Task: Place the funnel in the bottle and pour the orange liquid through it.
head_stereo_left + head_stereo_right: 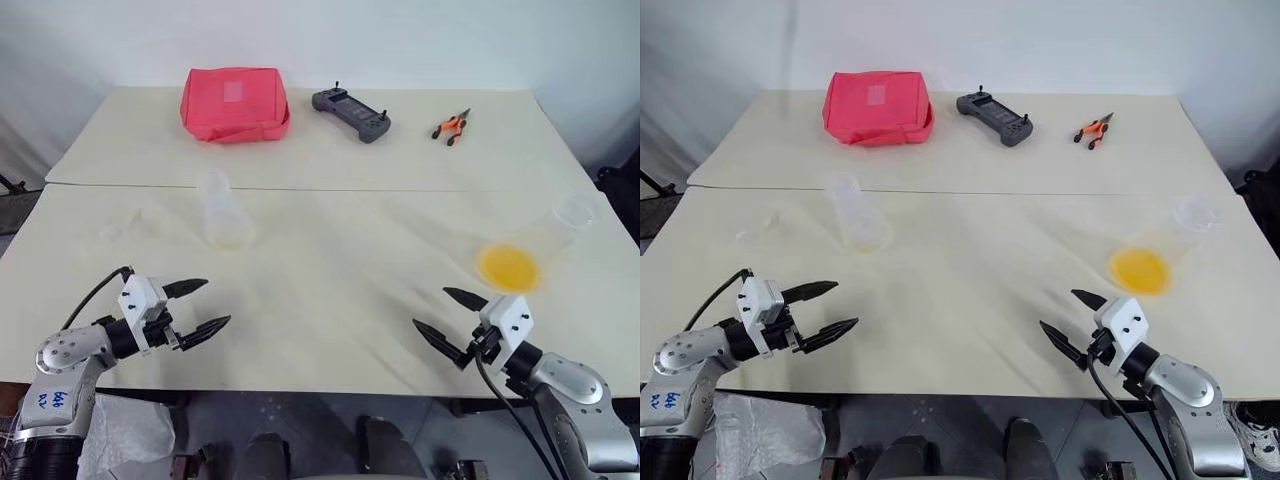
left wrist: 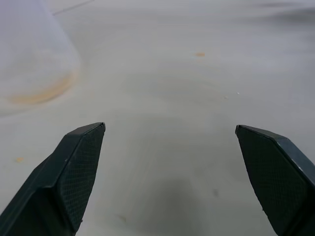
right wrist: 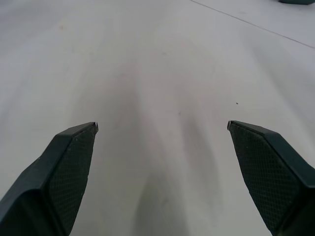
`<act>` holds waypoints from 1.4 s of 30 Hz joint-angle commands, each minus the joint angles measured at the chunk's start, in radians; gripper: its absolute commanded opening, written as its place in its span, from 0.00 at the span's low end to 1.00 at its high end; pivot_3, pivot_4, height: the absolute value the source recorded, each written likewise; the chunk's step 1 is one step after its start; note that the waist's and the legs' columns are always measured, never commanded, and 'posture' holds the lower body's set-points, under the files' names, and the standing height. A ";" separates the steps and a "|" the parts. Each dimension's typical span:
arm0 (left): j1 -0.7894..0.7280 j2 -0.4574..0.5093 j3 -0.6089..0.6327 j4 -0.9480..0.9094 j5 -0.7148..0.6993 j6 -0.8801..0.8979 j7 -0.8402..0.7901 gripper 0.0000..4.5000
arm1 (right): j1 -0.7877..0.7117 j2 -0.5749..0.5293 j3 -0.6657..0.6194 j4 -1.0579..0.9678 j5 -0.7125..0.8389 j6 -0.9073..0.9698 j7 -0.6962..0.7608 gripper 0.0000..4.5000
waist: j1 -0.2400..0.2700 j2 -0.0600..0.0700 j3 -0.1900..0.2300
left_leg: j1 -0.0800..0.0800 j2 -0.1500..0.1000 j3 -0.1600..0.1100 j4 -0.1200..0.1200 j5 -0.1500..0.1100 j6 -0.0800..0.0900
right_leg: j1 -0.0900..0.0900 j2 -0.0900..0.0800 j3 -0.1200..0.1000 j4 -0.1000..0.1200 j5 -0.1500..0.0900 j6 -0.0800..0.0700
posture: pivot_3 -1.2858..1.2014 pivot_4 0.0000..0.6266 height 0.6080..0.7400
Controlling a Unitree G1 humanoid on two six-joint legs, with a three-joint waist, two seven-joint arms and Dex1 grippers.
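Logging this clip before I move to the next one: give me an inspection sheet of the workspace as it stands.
Surface: cream table with a seam across it, faint stains.
Job's things: bottle upright, left of centre; funnel on the table to its left, hard to make out; orange liquid in a clear container standing upright at the right edge.
Clutter: red pouch, grey controller and orange-handled pliers along the far side.
Grippers: left pincer and right pincer open, empty, near the front edge.
Cables: black cable on the left wrist.
Surroundings: white wall.
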 commanded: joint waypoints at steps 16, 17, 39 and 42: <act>0.078 -0.030 0.131 -0.175 -0.094 0.078 0.113 1.00 | -0.081 -0.003 0.003 0.008 0.039 -0.007 0.039 0.99 | -0.003 0.000 0.000 | 0.000 0.000 0.000 0.000 0.000 0.000 | -0.001 0.000 0.000 0.002 0.000 0.001 | 0.52 0.24 1.00; 0.108 -0.028 0.162 -0.193 -0.100 0.084 0.126 1.00 | -0.097 -0.006 0.003 0.006 0.051 0.003 0.047 0.99 | -0.007 -0.001 0.001 | 0.000 0.000 0.000 0.000 0.000 0.000 | -0.001 0.000 0.000 0.002 0.000 0.001 | 0.52 0.24 1.00; -0.333 -0.110 0.075 0.039 -0.025 0.162 0.392 1.00 | -0.272 0.029 0.057 -0.066 0.118 0.089 0.047 0.99 | -0.005 -0.002 0.001 | -0.002 0.000 0.000 0.001 0.004 -0.007 | -0.003 0.000 -0.001 0.004 0.001 0.002 | 0.52 0.24 1.00; -0.392 -0.100 0.051 0.100 0.000 0.151 0.378 1.00 | -0.278 0.036 0.062 -0.078 0.117 0.093 0.037 0.99 | -0.004 -0.002 0.001 | -0.002 0.000 0.001 0.001 0.004 -0.007 | -0.003 0.000 -0.001 0.004 0.001 0.002 | 0.52 0.24 1.00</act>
